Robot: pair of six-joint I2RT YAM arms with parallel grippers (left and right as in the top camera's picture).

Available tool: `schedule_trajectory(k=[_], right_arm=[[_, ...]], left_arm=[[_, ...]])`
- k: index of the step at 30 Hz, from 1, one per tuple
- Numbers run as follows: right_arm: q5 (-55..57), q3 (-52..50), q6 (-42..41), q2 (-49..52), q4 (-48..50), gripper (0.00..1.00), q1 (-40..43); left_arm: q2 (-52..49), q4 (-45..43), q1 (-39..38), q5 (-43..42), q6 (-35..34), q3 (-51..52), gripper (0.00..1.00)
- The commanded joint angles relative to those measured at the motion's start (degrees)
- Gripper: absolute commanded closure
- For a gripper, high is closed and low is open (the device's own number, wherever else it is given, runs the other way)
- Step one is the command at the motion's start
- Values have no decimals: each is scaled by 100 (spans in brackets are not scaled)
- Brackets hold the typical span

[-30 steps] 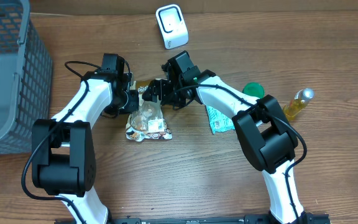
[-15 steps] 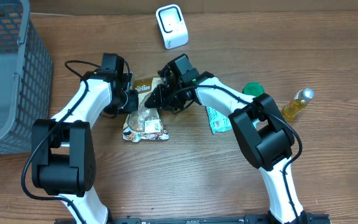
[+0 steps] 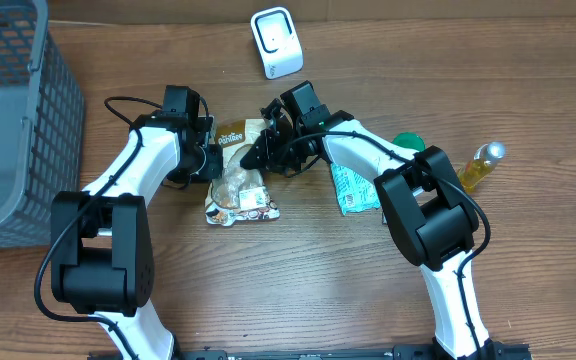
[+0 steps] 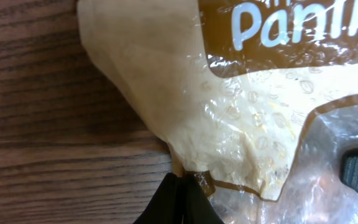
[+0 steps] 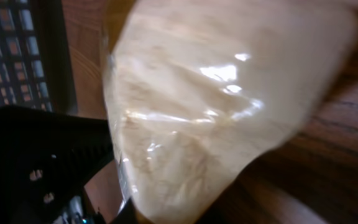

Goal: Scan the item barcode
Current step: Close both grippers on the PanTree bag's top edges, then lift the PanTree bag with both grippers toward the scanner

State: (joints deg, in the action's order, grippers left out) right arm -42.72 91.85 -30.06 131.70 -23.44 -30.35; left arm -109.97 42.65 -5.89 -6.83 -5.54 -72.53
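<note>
moved: right gripper (image 3: 255, 154) has shifted on the snack bag (image 3: 238, 190), grip not clear | left gripper (image 4: 179, 198): pinching its edge | handling: light, soft, slippery; hold the sealed edge

**Mock shop checkout on a robot test bench**
A retail till is suggested by a white barcode scanner (image 3: 276, 42) at the far edge of a wooden table (image 3: 298, 290), a grey mesh basket (image 3: 63, 110) at one side, and packaged goods laid out: a snack bag (image 3: 240, 188), a teal packet (image 3: 353, 192), a green lid (image 3: 406, 143) and a yellow bottle (image 3: 478, 166). A lab is indicated by 2 robot arms, the left arm (image 3: 133, 170) and the right arm (image 3: 373, 155).
</note>
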Motion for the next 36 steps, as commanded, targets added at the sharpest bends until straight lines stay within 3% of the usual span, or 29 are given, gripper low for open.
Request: schedule_trajectory(k=[1, 6, 13, 15, 19, 28, 36], right_arm=[[-155, 7, 31, 42, 98, 96, 87], [-546, 15, 39, -24, 181, 96, 273], [-1316, 13, 208, -221, 197, 96, 527], [-1792, 15, 208, -286, 267, 96, 621], [-2627, 15, 199, -439, 350, 96, 850], [-3202, 15, -625, -833, 413, 96, 1316], [-3453, 15, -1727, -872, 1386, 96, 1276]], left_arm=[[-94, 22, 9, -35, 184, -83, 95], [-9, 387, 144, -638, 297, -446, 95], [11, 1331, 566, -2955, 822, -1333, 86], [11, 1456, 715, -3585, 1075, -1355, 80], [11, 1729, 990, -4651, 1558, -1355, 54], [11, 2083, 1016, -4706, 2288, -1355, 42], [11, 2184, 647, -4837, 2538, -1355, 37]])
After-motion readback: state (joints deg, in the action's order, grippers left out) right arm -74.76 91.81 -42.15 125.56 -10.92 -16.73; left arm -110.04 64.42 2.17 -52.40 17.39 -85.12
